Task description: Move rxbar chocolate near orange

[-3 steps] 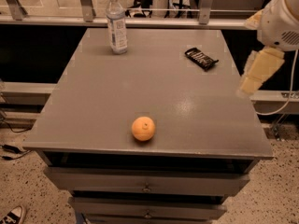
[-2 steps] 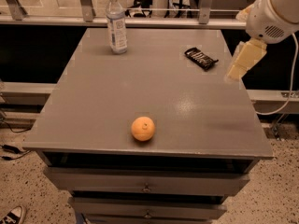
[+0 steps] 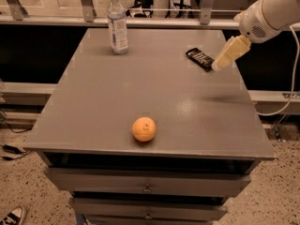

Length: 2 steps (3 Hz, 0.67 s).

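Gripper point(image 3: 219, 64) hangs just beside the rxbar chocolate point(image 3: 200, 59) at the table's point(image 3: 117, 88) far-right corner, prob. lining up a grab, open/closed can't tell, w/ orange point(image 3: 144, 129) well apart near the front edge.

The gripper point(image 3: 219, 64) hangs at the right end of the bar point(image 3: 199, 58). Whether it touches the wrapper cannot be told, but it covers its tip from view. Behind the gripper, the arm point(image 3: 272, 8) runs out past the top right corner. The bar's lettering is unreadable, as is the label on the bottle point(image 3: 117, 25) far to the gripper's left. Far below and left of it, a shoe point(image 3: 11, 216) is cut by the bottom edge.
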### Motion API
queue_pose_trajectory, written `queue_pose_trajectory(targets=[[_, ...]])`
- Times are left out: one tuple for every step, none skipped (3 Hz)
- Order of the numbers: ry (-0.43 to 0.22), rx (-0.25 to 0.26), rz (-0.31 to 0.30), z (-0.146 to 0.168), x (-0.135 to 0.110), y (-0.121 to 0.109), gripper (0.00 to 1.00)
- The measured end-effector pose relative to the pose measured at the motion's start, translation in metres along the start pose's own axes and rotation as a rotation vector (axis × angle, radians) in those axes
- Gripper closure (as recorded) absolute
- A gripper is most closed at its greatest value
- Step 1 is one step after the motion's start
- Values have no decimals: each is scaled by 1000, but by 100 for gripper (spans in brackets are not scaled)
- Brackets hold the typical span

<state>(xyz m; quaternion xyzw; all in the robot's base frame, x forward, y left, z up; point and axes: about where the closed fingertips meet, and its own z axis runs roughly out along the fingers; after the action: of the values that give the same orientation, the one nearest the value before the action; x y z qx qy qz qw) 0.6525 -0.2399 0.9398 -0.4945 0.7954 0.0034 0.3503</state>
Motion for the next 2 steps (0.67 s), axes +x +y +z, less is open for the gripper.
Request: queue_pose_trajectory(targets=[[-57, -17, 131, 39, 12, -30, 0], [-73, -36, 194, 61, 20, -37, 0]])
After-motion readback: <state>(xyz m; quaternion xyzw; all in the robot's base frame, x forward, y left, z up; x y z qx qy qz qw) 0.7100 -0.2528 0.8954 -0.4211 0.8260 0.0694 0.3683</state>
